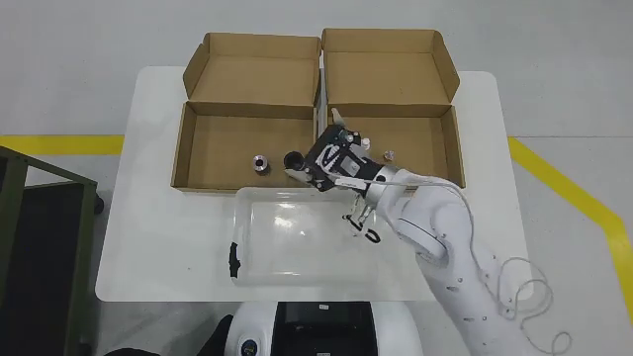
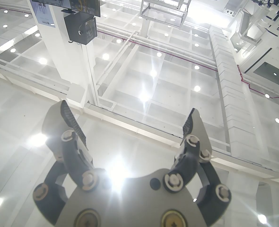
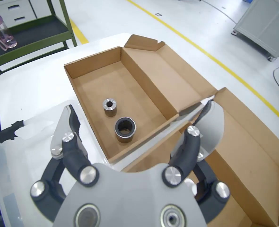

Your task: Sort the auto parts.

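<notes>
The small pale piece (image 1: 389, 154) in the right cardboard box (image 1: 427, 136) is too tiny to identify. In the left cardboard box (image 3: 139, 88) lie one black ring (image 3: 125, 129) and one silver bushing (image 3: 109, 106), just beside each other near the front wall. The right gripper (image 3: 139, 119) hangs over the wall between the two boxes, near the ring, with fingers spread wide and holding nothing. One clear plastic bin (image 1: 287, 242) stands in front of the boxes. The left gripper (image 2: 128, 109) points at the ceiling, also wide apart and empty.

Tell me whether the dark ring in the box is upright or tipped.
Upright: the dark ring stands on end in the box, bore facing up.
</notes>
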Motion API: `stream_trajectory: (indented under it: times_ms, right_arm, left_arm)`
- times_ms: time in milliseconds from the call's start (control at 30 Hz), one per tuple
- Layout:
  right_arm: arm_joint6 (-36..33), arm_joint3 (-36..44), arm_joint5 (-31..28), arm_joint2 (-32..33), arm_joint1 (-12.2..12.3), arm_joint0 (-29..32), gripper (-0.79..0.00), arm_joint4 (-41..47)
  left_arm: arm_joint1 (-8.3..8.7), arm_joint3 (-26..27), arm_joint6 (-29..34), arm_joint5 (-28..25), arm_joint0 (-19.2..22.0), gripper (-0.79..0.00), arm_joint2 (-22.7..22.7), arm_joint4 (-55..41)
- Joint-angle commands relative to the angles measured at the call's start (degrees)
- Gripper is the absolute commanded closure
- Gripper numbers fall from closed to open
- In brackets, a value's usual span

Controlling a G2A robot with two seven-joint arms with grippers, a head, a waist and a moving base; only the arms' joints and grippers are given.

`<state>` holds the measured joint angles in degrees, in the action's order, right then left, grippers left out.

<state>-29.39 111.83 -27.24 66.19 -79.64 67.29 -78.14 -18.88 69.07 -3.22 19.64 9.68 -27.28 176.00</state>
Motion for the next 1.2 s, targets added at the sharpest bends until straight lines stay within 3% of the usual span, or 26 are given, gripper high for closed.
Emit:
stream_trajectory:
  times_ms: [0, 367, 667, 867, 1167]
  right_arm:
    - [2.45, 2.23, -0.56, 3.42, 0.64, 3.57, -0.785, -1.02]
    - [19.77, 6.11, 0.14, 18.49, 2.87, 19.18, -0.785, -3.02]
    - [29.75, 6.64, 0.14, 27.12, 3.83, 27.80, -0.785, -0.82]
    - [32.96, 6.42, -1.01, 31.23, 4.34, 30.83, -0.785, 0.73]
    - [34.82, 5.92, -2.35, 31.99, 4.52, 31.36, -0.785, 1.88]
  left_arm:
    - [0.00, 0.00, 0.00, 0.00, 0.00, -0.785, 0.00, 0.00]
    - [0.00, 0.00, 0.00, 0.00, 0.00, -0.785, 0.00, 0.00]
    - [0.00, 0.00, 0.00, 0.00, 0.00, -0.785, 0.00, 0.00]
    - [0.00, 0.00, 0.00, 0.00, 0.00, -0.785, 0.00, 0.00]
    - [0.00, 0.00, 0.00, 0.00, 0.00, -0.784, 0.00, 0.00]
